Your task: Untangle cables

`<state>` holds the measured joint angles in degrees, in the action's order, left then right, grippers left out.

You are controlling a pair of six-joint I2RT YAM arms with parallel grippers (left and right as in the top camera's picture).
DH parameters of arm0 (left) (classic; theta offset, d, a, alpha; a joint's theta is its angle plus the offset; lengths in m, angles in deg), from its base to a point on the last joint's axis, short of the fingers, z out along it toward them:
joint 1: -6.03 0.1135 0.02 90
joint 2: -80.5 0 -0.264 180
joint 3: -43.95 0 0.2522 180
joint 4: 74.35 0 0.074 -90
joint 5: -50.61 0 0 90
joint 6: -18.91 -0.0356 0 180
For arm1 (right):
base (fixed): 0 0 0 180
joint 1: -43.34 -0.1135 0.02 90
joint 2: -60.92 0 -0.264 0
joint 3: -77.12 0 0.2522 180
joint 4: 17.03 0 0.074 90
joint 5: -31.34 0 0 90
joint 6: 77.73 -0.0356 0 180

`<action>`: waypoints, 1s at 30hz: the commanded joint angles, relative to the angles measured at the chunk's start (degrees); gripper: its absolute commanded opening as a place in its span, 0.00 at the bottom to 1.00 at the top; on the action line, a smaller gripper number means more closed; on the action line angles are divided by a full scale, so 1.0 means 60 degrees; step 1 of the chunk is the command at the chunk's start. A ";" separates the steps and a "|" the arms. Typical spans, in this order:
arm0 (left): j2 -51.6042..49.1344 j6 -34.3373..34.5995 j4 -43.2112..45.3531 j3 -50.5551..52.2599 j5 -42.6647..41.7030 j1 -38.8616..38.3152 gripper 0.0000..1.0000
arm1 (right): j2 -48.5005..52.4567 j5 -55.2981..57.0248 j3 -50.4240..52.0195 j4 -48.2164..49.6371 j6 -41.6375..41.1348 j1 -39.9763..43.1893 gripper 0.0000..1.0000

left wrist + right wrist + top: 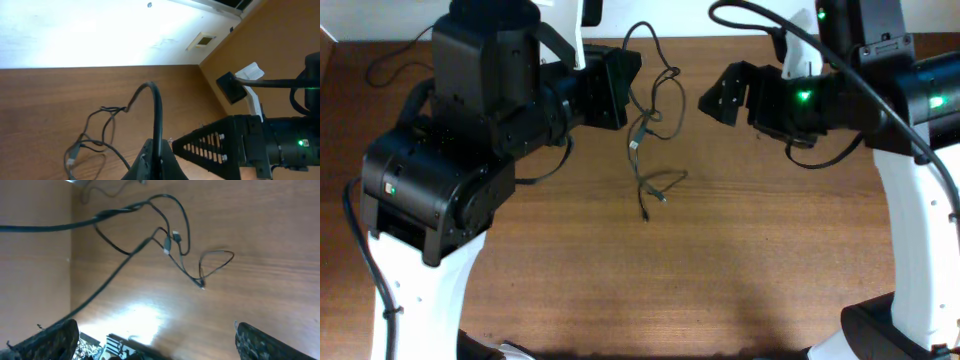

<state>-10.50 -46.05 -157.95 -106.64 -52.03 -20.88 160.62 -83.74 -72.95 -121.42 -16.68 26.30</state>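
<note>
Nearest the arm bases, the cables end in a loose plug lying on the bench, with a small flat loop just beyond it. From there the tangle's long axis runs away toward the far edge, passing between the two arms. The left gripper has its fingers closed on one cord, which arches up out of them. The right gripper hangs beside the tangle, fingers spread wide, holding nothing.
</note>
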 commanded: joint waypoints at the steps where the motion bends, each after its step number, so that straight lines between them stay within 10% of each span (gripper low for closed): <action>1: -0.0026 0.0718 0.0087 -0.0113 -0.0532 0.0033 0.00 | 0.0015 -0.0175 0.0025 0.0273 0.0040 -0.0280 0.99; 19: -0.0004 0.2656 0.0372 -0.0117 -0.2674 0.0033 0.00 | 0.1275 0.2809 0.0025 0.1545 -0.1756 -0.0987 0.98; 30: 0.0809 0.2652 0.0386 -0.0117 -0.3756 0.0240 0.00 | 0.1661 0.4062 0.0029 0.1727 -0.1752 -0.0954 0.21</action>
<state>-9.76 -30.51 -156.03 -106.64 -72.23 -20.80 170.76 -63.35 -72.80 -110.43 -27.02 20.53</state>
